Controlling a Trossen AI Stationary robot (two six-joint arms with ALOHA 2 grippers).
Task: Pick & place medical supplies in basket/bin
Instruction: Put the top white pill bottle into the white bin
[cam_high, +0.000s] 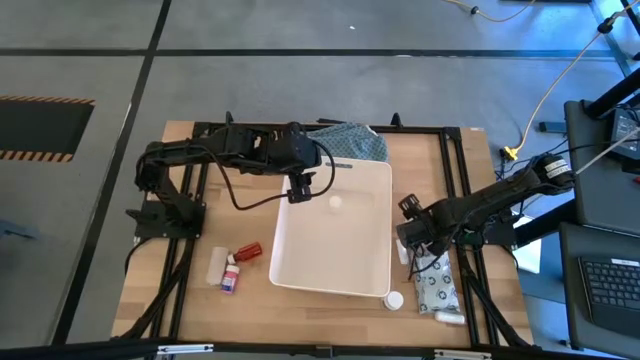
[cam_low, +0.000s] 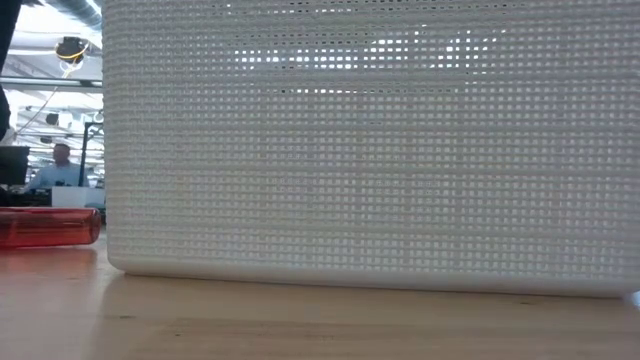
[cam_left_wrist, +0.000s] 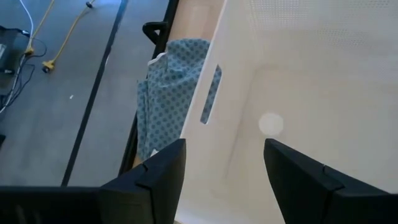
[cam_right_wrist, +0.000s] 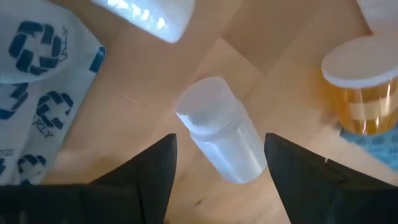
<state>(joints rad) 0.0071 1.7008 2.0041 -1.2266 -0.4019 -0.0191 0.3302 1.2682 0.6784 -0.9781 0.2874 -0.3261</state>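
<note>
The white tub (cam_low: 360, 150) fills my low view, hiding both arms. My left gripper (cam_left_wrist: 224, 168) hangs spread and empty above it; my right gripper (cam_right_wrist: 221, 162), also spread, straddles a white bottle (cam_right_wrist: 224, 140) beside it

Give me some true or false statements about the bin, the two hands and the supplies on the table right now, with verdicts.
1. The left hand hangs open over the white bin. True.
2. The bin holds the red bottle. False: the red bottle lies on the table outside it; only a small white round item shows inside.
3. The right hand is open around a small white bottle. True.
4. The patterned pouch lies inside the bin. False: the patterned pouch lies on the table beside it.
</note>
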